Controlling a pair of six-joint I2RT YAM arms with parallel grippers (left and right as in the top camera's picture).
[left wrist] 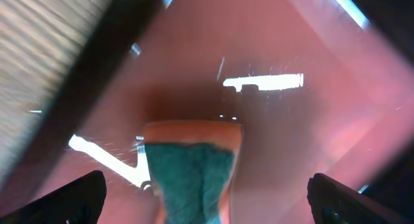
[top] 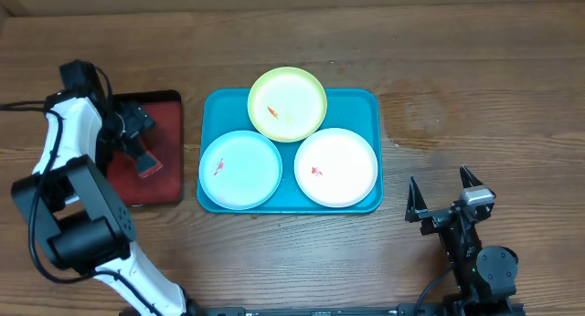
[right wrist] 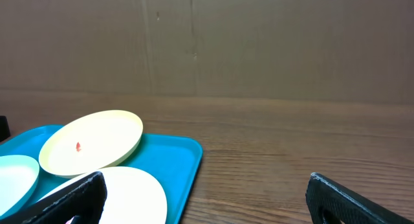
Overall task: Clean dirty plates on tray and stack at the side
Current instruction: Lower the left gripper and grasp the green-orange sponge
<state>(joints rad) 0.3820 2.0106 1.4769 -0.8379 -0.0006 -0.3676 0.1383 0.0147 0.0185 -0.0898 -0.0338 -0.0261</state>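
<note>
Black fingers of my left gripper [left wrist: 206, 185] stand spread wide at the bottom corners of the left wrist view. The sponge [left wrist: 193, 179], orange with a green scrub face, lies between them and neither finger touches it. From overhead this gripper [top: 139, 144] hangs over the sponge [top: 148, 164], which sits on the red tray [top: 166, 104] at the left of the table [top: 475, 88]. That tray's glossy floor fills the wrist view and throws back white glints of light.

My right gripper [top: 437, 175] is released too, its fingers apart and holding nothing, above bare wood at the near right, apart from the tray [top: 367, 104]. In its own camera the right gripper [right wrist: 207, 182] frames the tray's corner [right wrist: 184, 159] and the wood beyond.

The tray lies mid-table, just right of the red one, and all three plates are on it. The blue plate [top: 239, 170] lies near left and the white plate [top: 335, 166] near right. The green plate [top: 287, 103] sits at the far side, reaching out over the far rim. In the right wrist view the green plate [right wrist: 90, 143] is tilted, with its near edge over the white plate [right wrist: 132, 195]. Each plate carries a small red smear [top: 316, 171].
</note>
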